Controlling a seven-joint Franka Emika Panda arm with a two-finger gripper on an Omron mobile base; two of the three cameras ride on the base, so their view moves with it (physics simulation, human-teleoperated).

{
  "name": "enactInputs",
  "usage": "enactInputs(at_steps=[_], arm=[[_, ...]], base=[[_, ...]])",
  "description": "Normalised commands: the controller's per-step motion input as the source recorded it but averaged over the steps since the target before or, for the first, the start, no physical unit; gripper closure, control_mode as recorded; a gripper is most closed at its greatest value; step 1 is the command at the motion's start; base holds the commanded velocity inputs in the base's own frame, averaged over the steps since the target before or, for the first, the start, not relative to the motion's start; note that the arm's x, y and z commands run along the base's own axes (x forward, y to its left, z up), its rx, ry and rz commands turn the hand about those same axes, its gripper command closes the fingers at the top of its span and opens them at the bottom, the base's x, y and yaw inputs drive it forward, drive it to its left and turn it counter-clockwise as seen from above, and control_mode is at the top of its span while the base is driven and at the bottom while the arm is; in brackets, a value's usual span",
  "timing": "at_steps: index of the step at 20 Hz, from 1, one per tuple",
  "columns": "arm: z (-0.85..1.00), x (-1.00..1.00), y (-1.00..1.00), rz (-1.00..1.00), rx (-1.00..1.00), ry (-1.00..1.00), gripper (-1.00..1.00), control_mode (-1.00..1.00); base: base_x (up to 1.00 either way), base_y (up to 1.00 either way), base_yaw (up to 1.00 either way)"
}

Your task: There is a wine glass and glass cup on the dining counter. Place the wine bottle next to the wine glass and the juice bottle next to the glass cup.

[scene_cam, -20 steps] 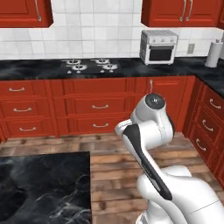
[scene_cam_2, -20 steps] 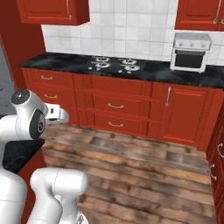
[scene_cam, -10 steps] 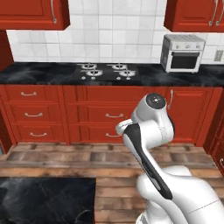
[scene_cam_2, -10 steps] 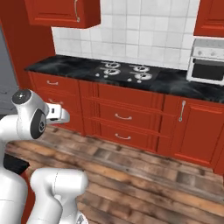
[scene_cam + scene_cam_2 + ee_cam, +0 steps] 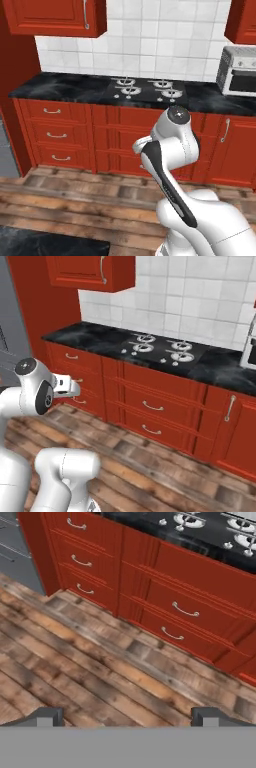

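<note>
Looking across the left base view, the white arm (image 5: 172,150) rises from the lower right and folds over mid-frame. Behind it a wall counter (image 5: 65,86) with a black veined top runs across the middle, carrying a stove (image 5: 147,88) with 4 burners at centre. A toaster oven (image 5: 239,71) sits at the right edge; no writing on it can be read. Red drawers (image 5: 52,135) fill the fronts below, all shut, so their contents are hidden. A red wall cabinet (image 5: 60,17) hangs at the upper left. A dark glossy corner of the dining counter (image 5: 45,245) shows at the lower left, bare where it is seen.

From the right base view, the arm fills the lower left, with the same stove (image 5: 160,348) at centre on the black counter top. Plank floor (image 5: 165,481) spreads across the lower right.

In the hand view, the claw (image 5: 127,718) stands spread wide, its 2 dark fingertips (image 5: 47,717) far apart at the bottom and nothing between them. Above them lie the floor planks, and the drawer fronts cross the upper half on a slant. The stove burners sit at the upper right.
</note>
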Motion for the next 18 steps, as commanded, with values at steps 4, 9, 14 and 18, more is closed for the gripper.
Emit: enactInputs(at_steps=[4,9,14,18], arm=[[0.00,0.00,0.00,0.00,0.00,0.00,-1.00,1.00],[0.00,0.00,0.00,0.00,0.00,0.00,-1.00,1.00],[0.00,0.00,0.00,0.00,0.00,0.00,-1.00,1.00],[0.00,0.00,0.00,0.00,0.00,0.00,-1.00,1.00]], base=[[0.68,-0.20,0.35],[0.66,-0.13,0.46],[0.58,-0.05,0.63],[0.49,-0.05,0.68]])
